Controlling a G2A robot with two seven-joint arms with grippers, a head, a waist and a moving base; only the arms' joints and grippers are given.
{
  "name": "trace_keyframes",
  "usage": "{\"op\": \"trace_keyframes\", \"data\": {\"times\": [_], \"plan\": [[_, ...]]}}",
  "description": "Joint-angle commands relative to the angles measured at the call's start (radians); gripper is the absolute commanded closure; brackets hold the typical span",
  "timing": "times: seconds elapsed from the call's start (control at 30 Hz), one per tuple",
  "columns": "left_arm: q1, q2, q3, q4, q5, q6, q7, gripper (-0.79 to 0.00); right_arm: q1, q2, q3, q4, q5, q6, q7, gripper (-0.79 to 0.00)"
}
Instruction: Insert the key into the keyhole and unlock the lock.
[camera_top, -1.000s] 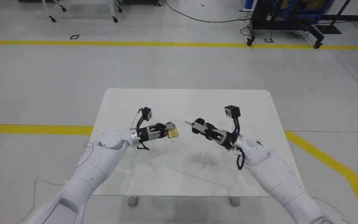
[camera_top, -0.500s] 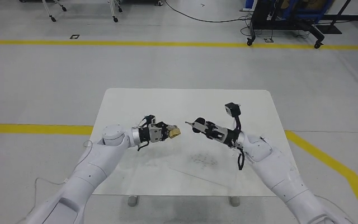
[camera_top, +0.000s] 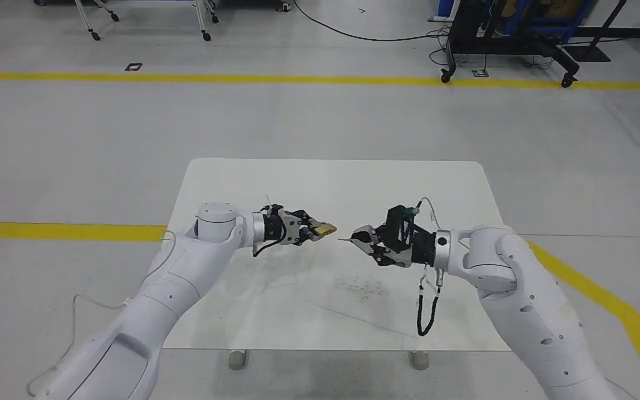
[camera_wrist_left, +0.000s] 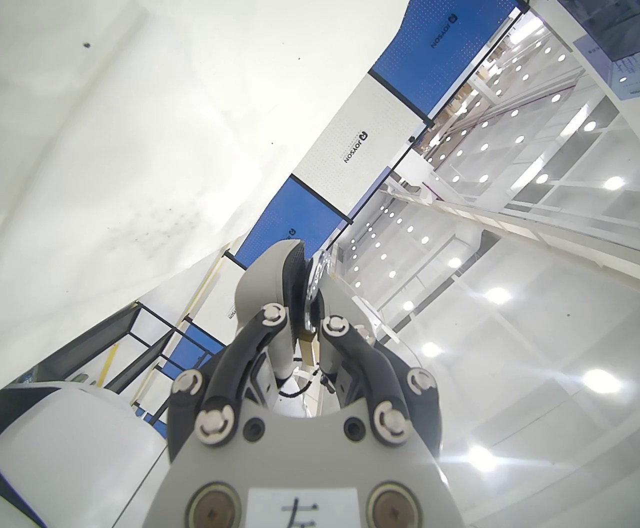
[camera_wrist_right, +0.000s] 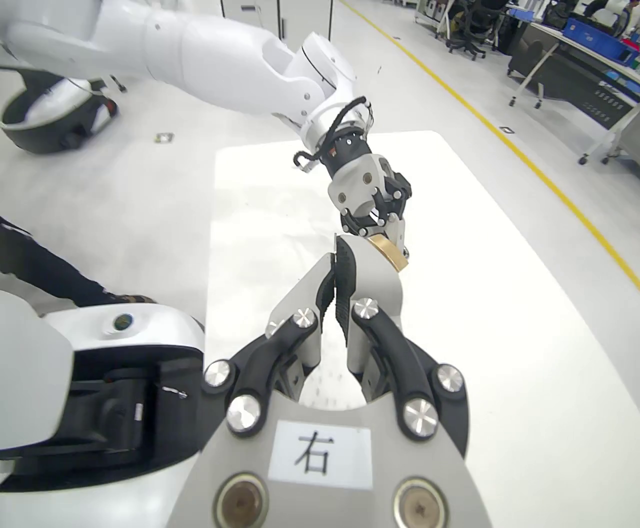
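The left claw (camera_top: 311, 228) is clamped on the brass lock (camera_top: 324, 230), just left of centre in the top view. The right claw (camera_top: 363, 240) is pressed together on the key (camera_top: 347, 239), just right of centre. The two are pointed at each other above the middle of the worktop (camera_top: 440, 190).

From above, only a thin sliver of the key is seen past the right claw's tips, with a slim gap between its point and the lock. In the right wrist view the ribbed pads (camera_wrist_right: 345, 280) are shown closed flat against each other. The key's head is hidden between them, so that only a fine metal line is made out beyond them. In that view the lock is seen end-on as a curved brass edge under the left claw's fingers. Part of it is covered by the right claw's own finger.

In the left wrist view a silver part of the lock and a strip of brass are caught between the fingers, with the rest concealed. The keyhole cannot be made out in any view, and it cannot be told whether the key is lined up with it.

The worktop's edges lie well away from both claws. Faint dark specks (camera_top: 365, 286) are seen on the surface below the right claw. A black cable (camera_top: 428, 308) is hung from the right arm near the front edge.
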Motion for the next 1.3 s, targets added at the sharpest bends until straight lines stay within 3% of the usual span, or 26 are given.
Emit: {"op": "trace_keyframes", "data": {"times": [0.0, 0.27, 0.4, 0.53, 0.63, 0.77, 0.87, 0.97, 1.27], "plan": [[0.0, 0.0, 0.0, 0.0, 0.0, 0.001, 0.0, 0.0, 0.001, 0.0, 0.0, 0.006, 0.028, -0.003, 0.001, 0.0], [0.015, 0.0, -0.004, -0.015, -0.008, -0.008, 0.0, 0.0, 0.002, 0.0, -0.001, 0.003, 0.015, 0.008, 0.0, 0.0], [0.024, 0.002, -0.015, -0.037, -0.011, -0.023, -0.051, 0.0, 0.042, -0.004, -0.042, -0.075, -0.225, 0.036, -0.019, 0.0], [0.033, 0.001, -0.013, -0.037, -0.016, -0.014, -0.106, 0.0, 0.077, -0.001, -0.104, -0.198, -0.548, -0.01, -0.043, 0.0], [0.038, -0.006, -0.009, -0.015, -0.064, 0.016, -0.203, 0.0, 0.093, 0.006, -0.17, -0.312, -0.841, -0.033, -0.027, 0.0], [0.028, -0.027, 0.013, 0.053, -0.124, 0.046, -0.307, 0.0, 0.103, 0.02, -0.211, -0.401, -1.061, -0.068, -0.127, 0.0], [0.009, -0.046, 0.03, 0.101, -0.151, 0.046, -0.335, 0.0, 0.097, 0.034, -0.202, -0.43, -1.145, -0.101, -0.197, 0.0], [-0.012, -0.063, 0.05, 0.135, -0.122, 0.015, -0.282, 0.0, 0.092, 0.043, -0.222, -0.424, -1.211, -0.111, -0.206, 0.0], [-0.032, -0.088, 0.059, 0.176, -0.099, -0.025, -0.215, 0.0, 0.135, 0.057, -0.407, -0.384, -1.291, -0.111, -0.074, 0.0]]}}
